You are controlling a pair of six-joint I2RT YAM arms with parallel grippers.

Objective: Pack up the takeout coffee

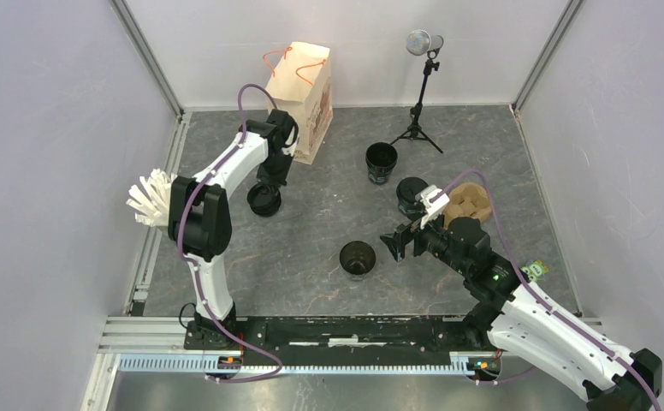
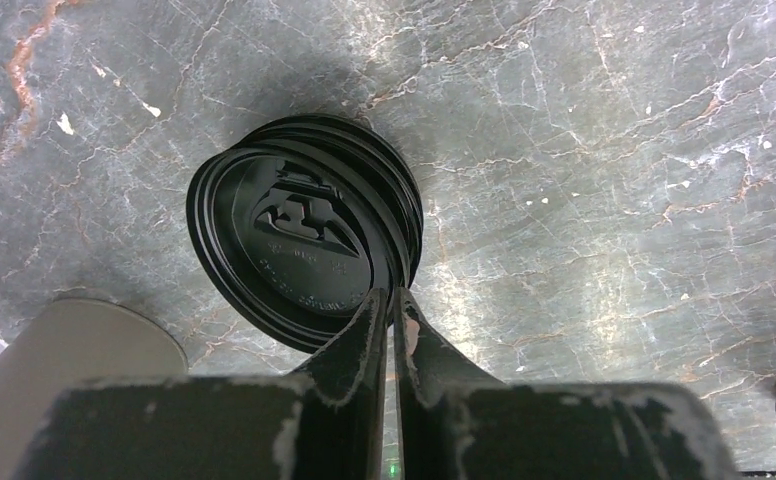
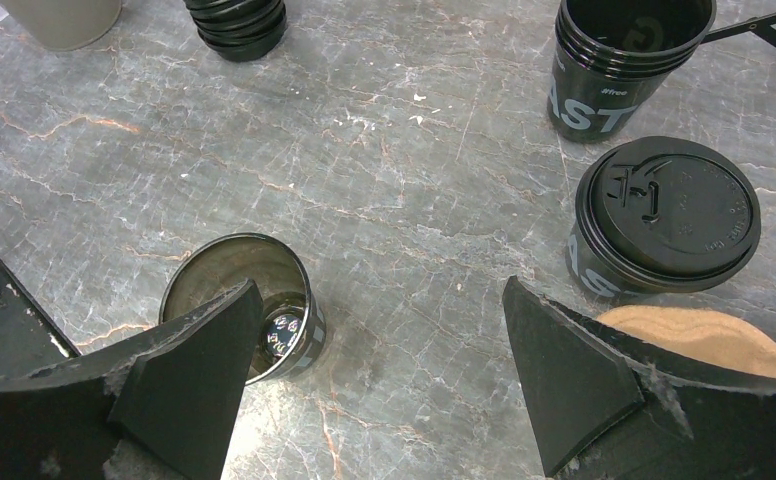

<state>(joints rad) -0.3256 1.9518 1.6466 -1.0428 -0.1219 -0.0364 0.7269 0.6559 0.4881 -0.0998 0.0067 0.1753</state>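
A lidded takeout coffee cup [image 1: 412, 195] [image 3: 664, 215] stands beside the brown carrier [image 1: 470, 205]. An open black cup [image 1: 358, 257] [image 3: 254, 300] stands near the middle, and a nested stack of open cups [image 1: 381, 161] [image 3: 624, 60] behind it. At the left lies a stack of black lids [image 1: 264, 199] [image 2: 304, 245]. My left gripper [image 1: 270, 184] [image 2: 392, 300] is down on that stack, its jaws fully closed with nothing between the tips. My right gripper [image 1: 394, 242] [image 3: 379, 350] hangs wide open and empty over the table, between the open cup and the lidded one.
A beige paper bag [image 1: 303, 98] with orange handles stands at the back left, just behind the left arm. A small tripod [image 1: 421, 103] stands at the back. A white fanned bundle [image 1: 149, 197] sits at the left wall, and a small green packet [image 1: 534, 271] at the right.
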